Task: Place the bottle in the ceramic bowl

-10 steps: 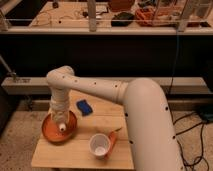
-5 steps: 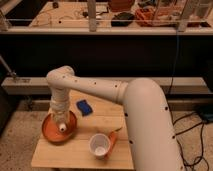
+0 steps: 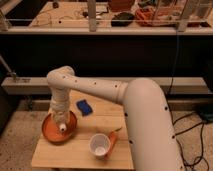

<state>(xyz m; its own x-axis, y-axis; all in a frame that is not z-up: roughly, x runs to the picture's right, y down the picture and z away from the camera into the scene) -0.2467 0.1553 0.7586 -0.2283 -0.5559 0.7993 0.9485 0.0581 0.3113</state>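
No change seen: gripper [image 3: 60, 119] stays low over ceramic bowl [image 3: 48, 133], bottle [image 3: 62, 127] beneath (grip: cannot tell); placement probably nearly done.

The small wooden table [image 3: 75, 151] carries four things. The orange-brown ceramic bowl [image 3: 49, 132] sits directly under the gripper [image 3: 61, 120]. A blue sponge-like block [image 3: 84, 106] lies just beside the gripper, toward the table's far edge, and a white cup with an orange toy carrot beside it [image 3: 100, 146] stands near it, toward the front edge.
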